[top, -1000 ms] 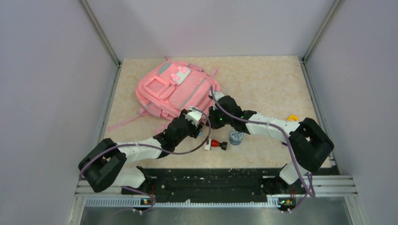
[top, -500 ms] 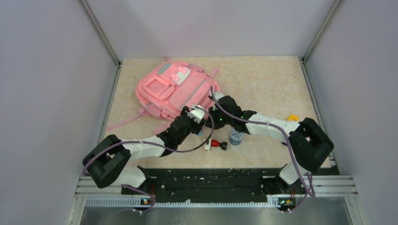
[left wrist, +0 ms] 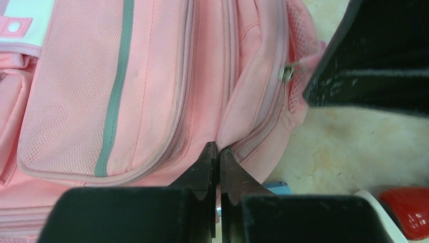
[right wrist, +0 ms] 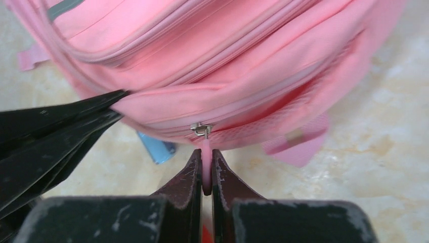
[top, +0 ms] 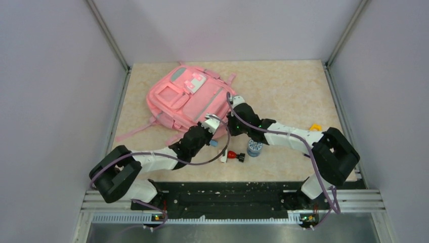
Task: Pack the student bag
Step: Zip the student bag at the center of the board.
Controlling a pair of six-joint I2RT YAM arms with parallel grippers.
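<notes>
The student bag (top: 186, 97) lies flat, front pockets up, left of centre in the upper half of the overhead view, on the beige marbled table (top: 288, 86). One pink strap trails toward the lower left.

Along the bag's lower right edge runs a partly open zip. Its pink zip pull (right wrist: 205, 152) hangs from the metal slider and is pinched between the closed fingers of the right gripper (right wrist: 205, 174).

Just to the left along the same edge, the left gripper (left wrist: 218, 151) has its fingers pressed together, the tips nipping a ridge of pink fabric between two zip lines.

A small blue thing (right wrist: 158, 147) peeks out from under the bag's edge, between the two grippers.

Lower in the overhead view, near the centre, a red object (top: 231, 154) lies on the table, with a small patterned jar (top: 254, 148) standing just to its right. A yellow piece (top: 315, 127) sits well apart near the right edge.
</notes>
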